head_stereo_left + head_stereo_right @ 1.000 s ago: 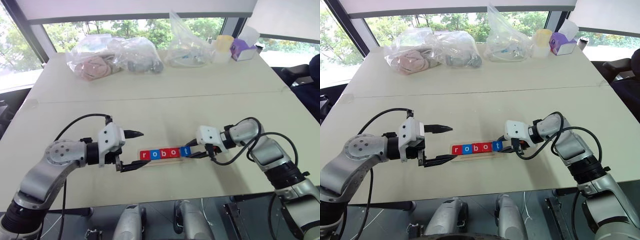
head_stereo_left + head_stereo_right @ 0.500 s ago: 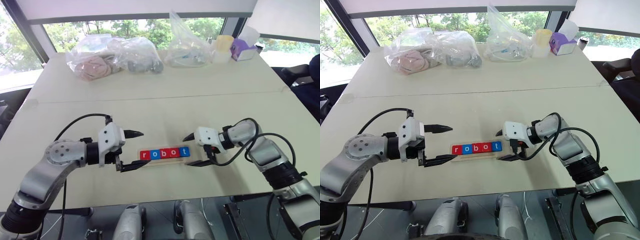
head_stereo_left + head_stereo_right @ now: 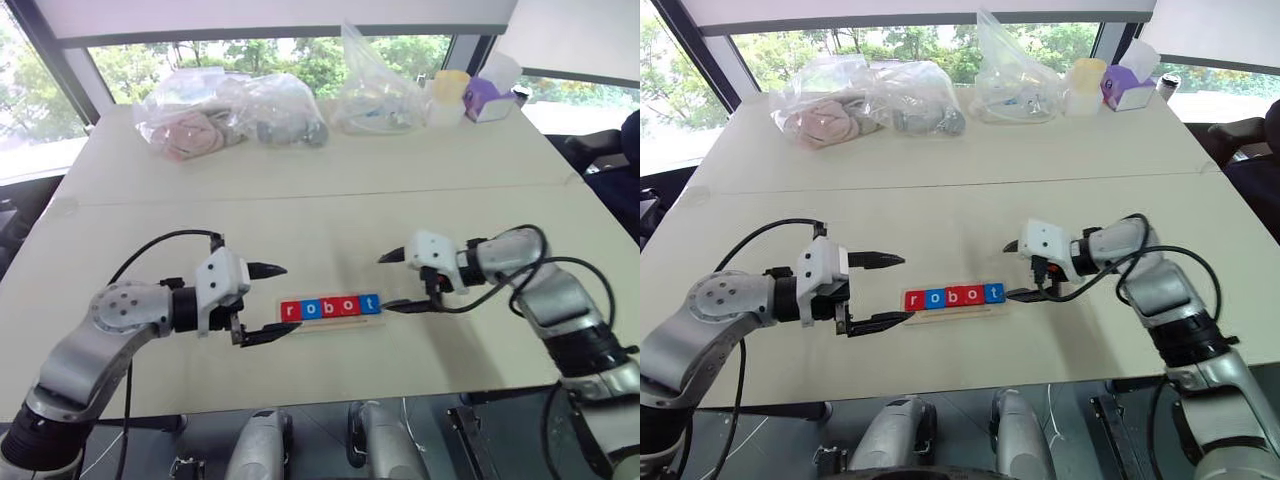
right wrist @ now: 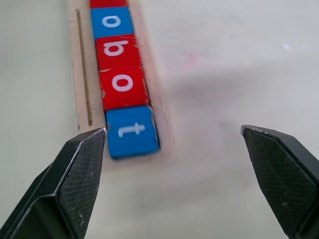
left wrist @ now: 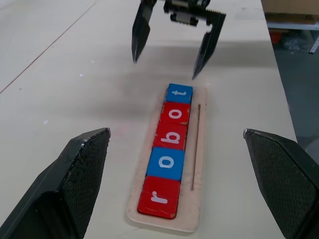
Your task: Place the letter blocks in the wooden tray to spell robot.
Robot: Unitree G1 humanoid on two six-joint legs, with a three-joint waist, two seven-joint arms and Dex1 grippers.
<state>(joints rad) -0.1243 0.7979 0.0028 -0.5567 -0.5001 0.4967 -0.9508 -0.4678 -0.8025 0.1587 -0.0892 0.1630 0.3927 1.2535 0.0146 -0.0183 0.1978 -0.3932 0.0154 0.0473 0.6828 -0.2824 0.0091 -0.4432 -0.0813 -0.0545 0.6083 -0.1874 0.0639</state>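
Five letter blocks [image 3: 331, 307] sit in a row in the wooden tray [image 5: 198, 149], reading r-o-b-o-t: red, blue, red, red, blue. The tray lies on the cream table [image 3: 330, 215], between the two grippers. Left gripper [image 3: 273, 300] hangs at the "r" end, fingers spread wide, holding nothing. Right gripper [image 3: 397, 282] hangs at the "t" end, fingers likewise spread, clear of the blue "t" block [image 4: 131, 131]. Clear plastic bags [image 3: 230, 112] lie at the table's far edge.
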